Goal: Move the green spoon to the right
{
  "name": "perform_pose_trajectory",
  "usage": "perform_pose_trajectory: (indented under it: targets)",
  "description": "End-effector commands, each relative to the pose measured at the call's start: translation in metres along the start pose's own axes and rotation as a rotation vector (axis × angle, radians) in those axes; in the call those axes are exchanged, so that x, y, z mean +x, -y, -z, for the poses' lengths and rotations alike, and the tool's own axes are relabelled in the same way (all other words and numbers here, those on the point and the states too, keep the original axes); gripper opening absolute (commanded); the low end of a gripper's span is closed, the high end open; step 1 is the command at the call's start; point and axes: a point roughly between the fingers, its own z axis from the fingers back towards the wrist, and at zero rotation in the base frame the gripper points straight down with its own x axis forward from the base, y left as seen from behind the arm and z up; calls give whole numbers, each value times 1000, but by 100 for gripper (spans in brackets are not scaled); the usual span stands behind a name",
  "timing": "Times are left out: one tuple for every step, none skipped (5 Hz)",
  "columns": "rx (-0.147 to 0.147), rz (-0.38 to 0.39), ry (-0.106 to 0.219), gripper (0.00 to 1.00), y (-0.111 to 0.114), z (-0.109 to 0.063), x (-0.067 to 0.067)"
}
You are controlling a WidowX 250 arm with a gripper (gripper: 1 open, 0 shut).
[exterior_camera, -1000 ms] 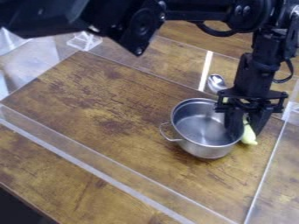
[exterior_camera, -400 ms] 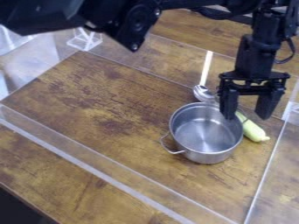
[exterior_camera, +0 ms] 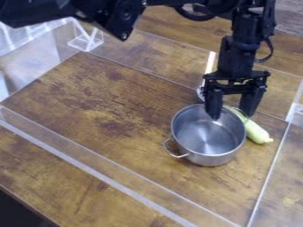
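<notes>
The green spoon [exterior_camera: 257, 129] is a pale yellow-green elongated piece lying flat on the wooden table, just right of the steel pot [exterior_camera: 211, 135]. My gripper [exterior_camera: 232, 100] hangs above the pot's far rim, pointing straight down, its two dark fingers spread open with nothing between them. The spoon lies free, to the right of and below the fingertips, not touched.
A silver metal spoon [exterior_camera: 210, 74] lies behind the pot, partly hidden by the gripper. A clear acrylic wall [exterior_camera: 71, 151] rims the wooden table [exterior_camera: 95, 97]. A clear plastic stand [exterior_camera: 83, 37] sits at the back left.
The gripper opened and let go of the green spoon, which now lies on the table right of the pot. The gripper then rose slightly and moved left, over the pot's rim.
</notes>
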Motion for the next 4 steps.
perform_pose_trajectory:
  targets:
    - [-83, -18, 61, 0, -10, -43, 12]
    - [-74, 24, 66, 100, -4, -40, 6]
    - [-65, 72, 65, 0, 1, -39, -1]
    - [-58, 104, 67, 0, 0, -35, 3]
